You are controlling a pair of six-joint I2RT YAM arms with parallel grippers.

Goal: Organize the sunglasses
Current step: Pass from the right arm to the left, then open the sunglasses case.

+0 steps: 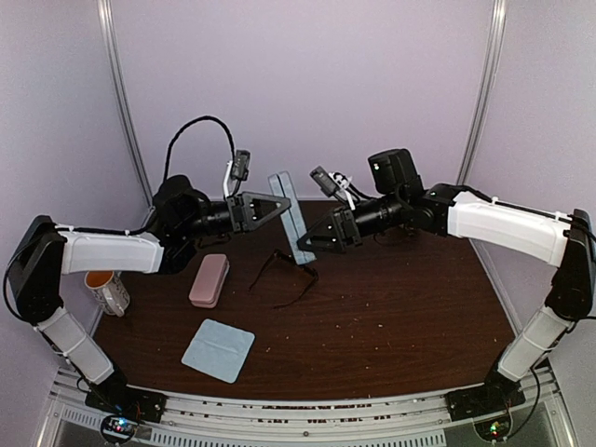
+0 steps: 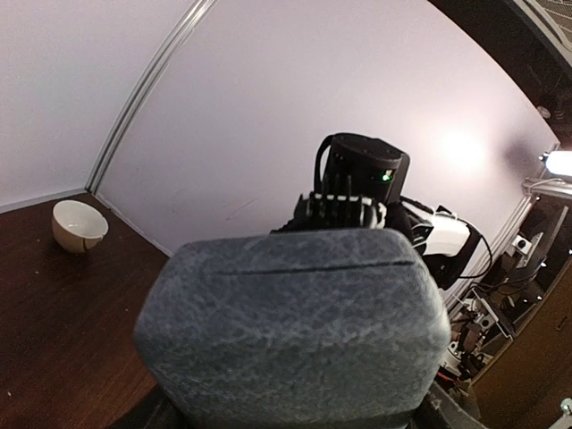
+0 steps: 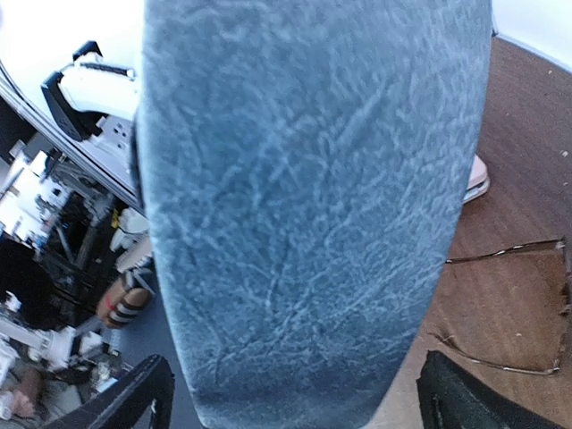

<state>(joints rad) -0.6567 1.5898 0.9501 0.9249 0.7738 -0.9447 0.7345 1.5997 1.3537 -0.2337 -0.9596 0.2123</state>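
Observation:
The thin reddish-brown wire sunglasses (image 1: 284,277) lie open on the dark table, in front of and below both grippers; their temples show in the right wrist view (image 3: 505,251). The chunky dark sunglasses are not in view. A grey-blue oblong case (image 1: 291,219) is held steeply tilted between the arms. My left gripper (image 1: 277,207) is shut on its upper end; the case (image 2: 295,331) fills the lower middle of that wrist view. My right gripper (image 1: 310,244) is open at its lower end, one finger on each side of the case (image 3: 304,197).
A pink case (image 1: 209,279) lies left of the wire sunglasses. A light-blue cloth (image 1: 218,349) lies near the front left. A white mug (image 1: 107,291) stands at the left table edge. Walls enclose the back and sides.

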